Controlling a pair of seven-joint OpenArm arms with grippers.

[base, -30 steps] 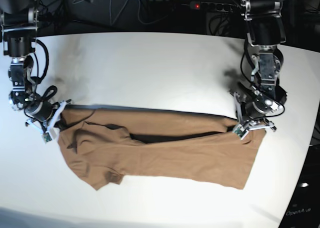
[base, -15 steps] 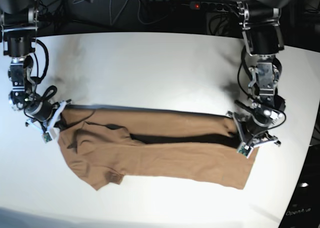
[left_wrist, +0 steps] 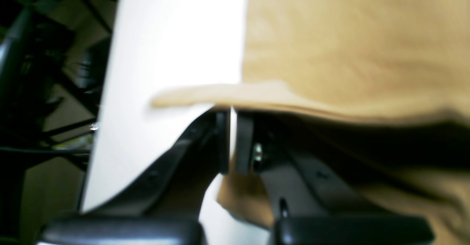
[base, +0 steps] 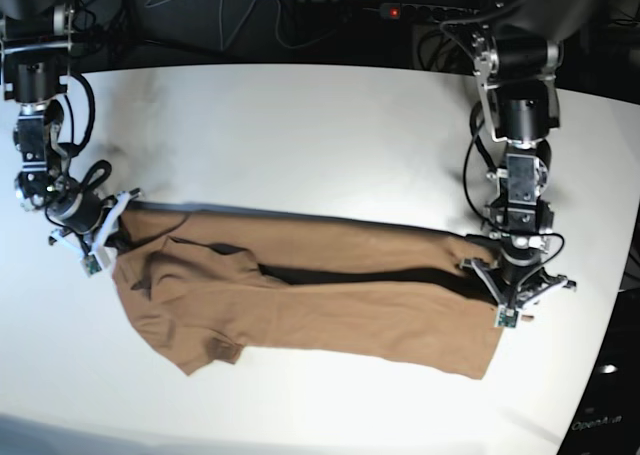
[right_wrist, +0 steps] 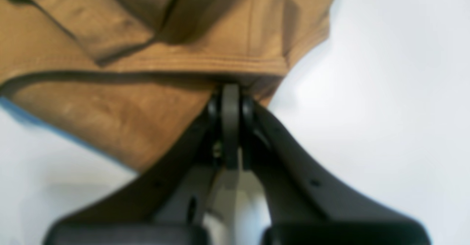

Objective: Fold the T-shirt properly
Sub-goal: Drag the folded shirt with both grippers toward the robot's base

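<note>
Base view shows a tan-brown T-shirt (base: 320,295) stretched lengthwise across a white desk (base: 300,135), partly doubled over itself, with a dark gap between its two layers along the middle. At one end, the left gripper (base: 508,297) is clamped on the shirt's hem corner, the cloth lifted slightly off the desk there. At the other end, near the sleeve, the right gripper (base: 100,240) pinches a stitched edge of the shirt. Both wrist views are blurred but show fabric caught between closed jaws. Dark cables (base: 200,5) lie behind the desk.
</note>
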